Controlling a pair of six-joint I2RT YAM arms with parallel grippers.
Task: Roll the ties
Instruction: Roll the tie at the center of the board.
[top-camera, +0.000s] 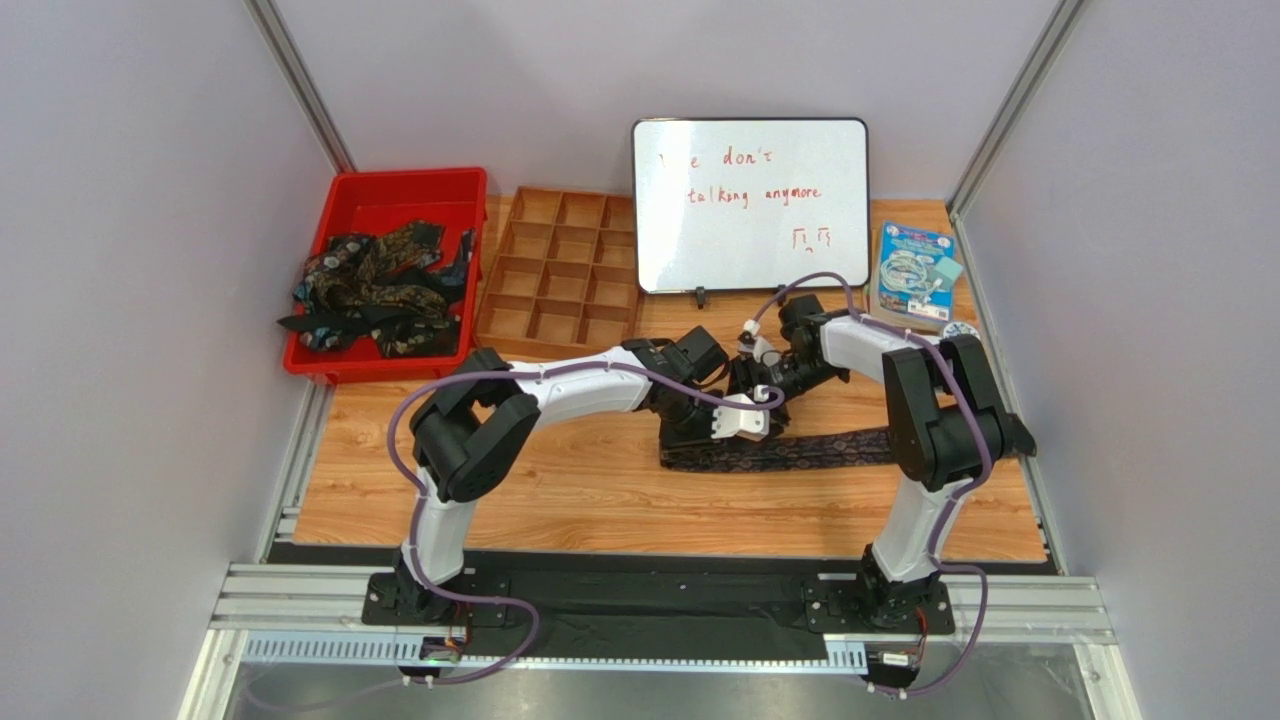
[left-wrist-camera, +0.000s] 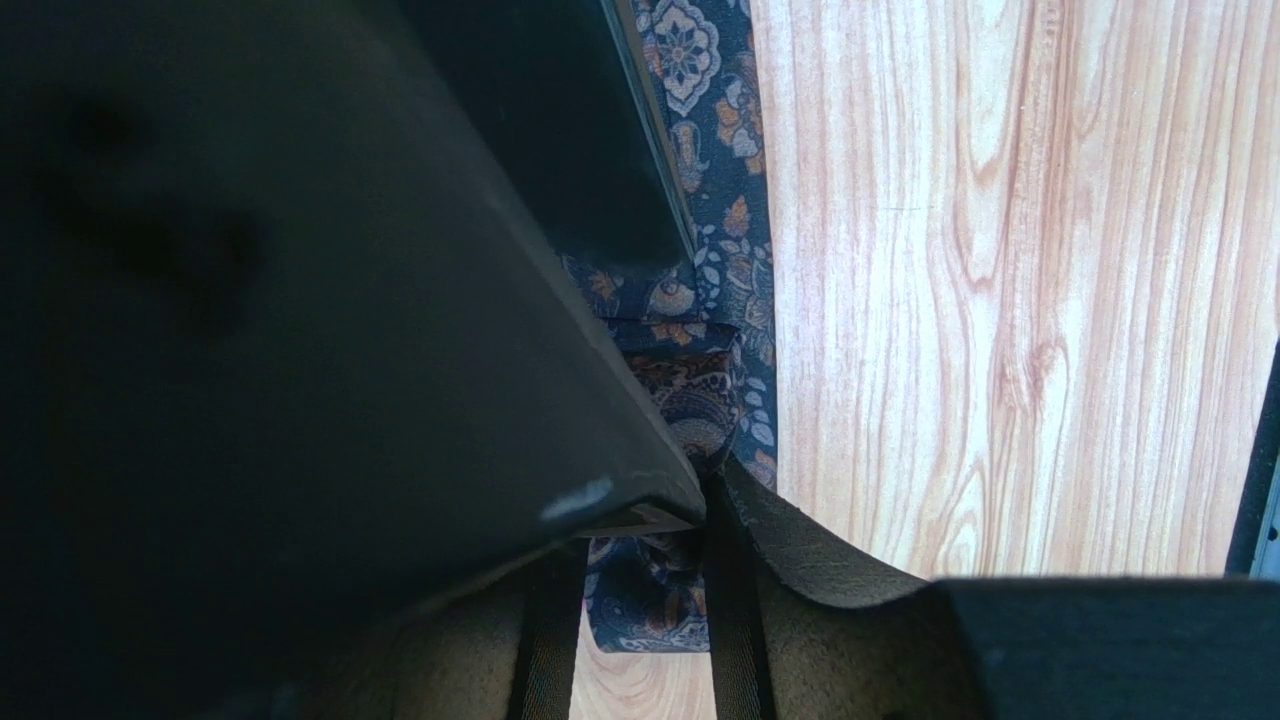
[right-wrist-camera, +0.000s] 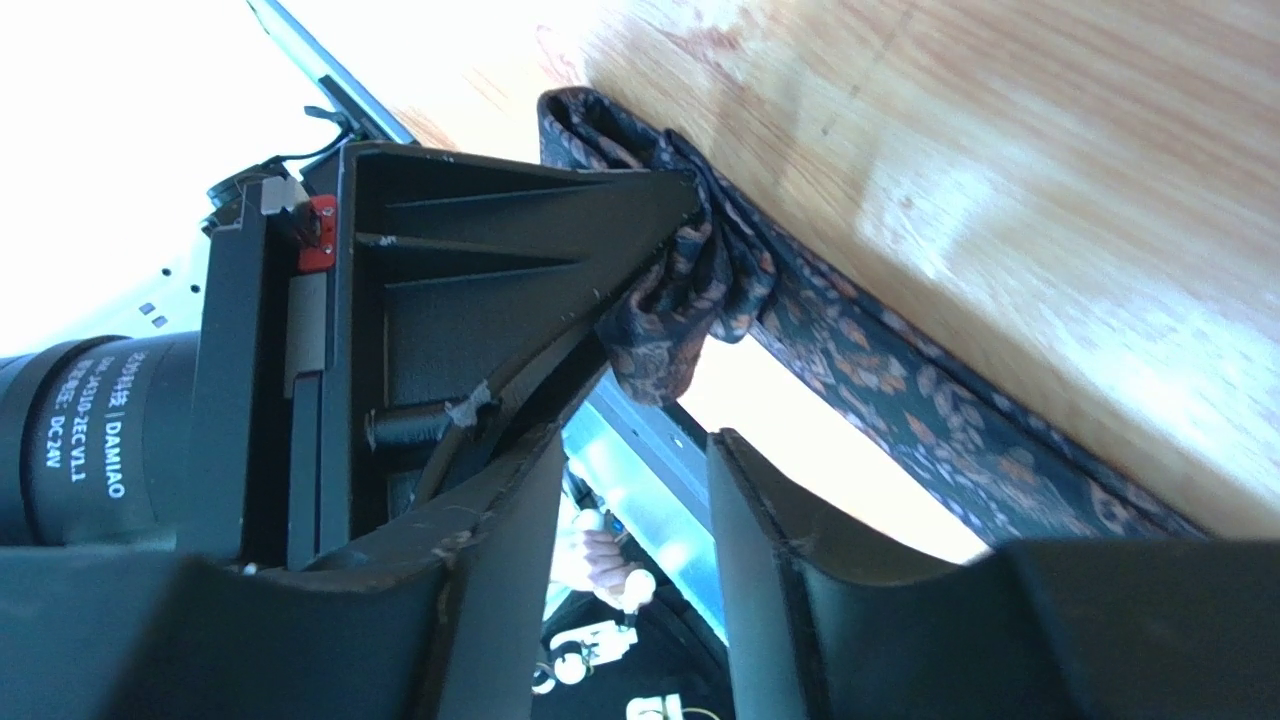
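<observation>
One tie (top-camera: 819, 449) lies stretched left to right across the wooden table, dark with a small paisley print. Its left end is bunched up between the two grippers. My left gripper (top-camera: 739, 408) is partly open at that bunched end; in the left wrist view the tie (left-wrist-camera: 718, 255) runs down into the left gripper (left-wrist-camera: 646, 558). In the right wrist view the tie (right-wrist-camera: 932, 405) hangs folded at the left gripper's tip, just beyond my right gripper (right-wrist-camera: 639, 450), which is open with nothing between its fingers. More ties (top-camera: 376, 285) lie heaped in a red bin (top-camera: 398, 180).
A wooden divider tray (top-camera: 556, 278) stands beside the red bin. A whiteboard (top-camera: 751, 203) with writing stands at the back middle. A blue packet (top-camera: 914, 273) lies at the back right. Grey walls close both sides.
</observation>
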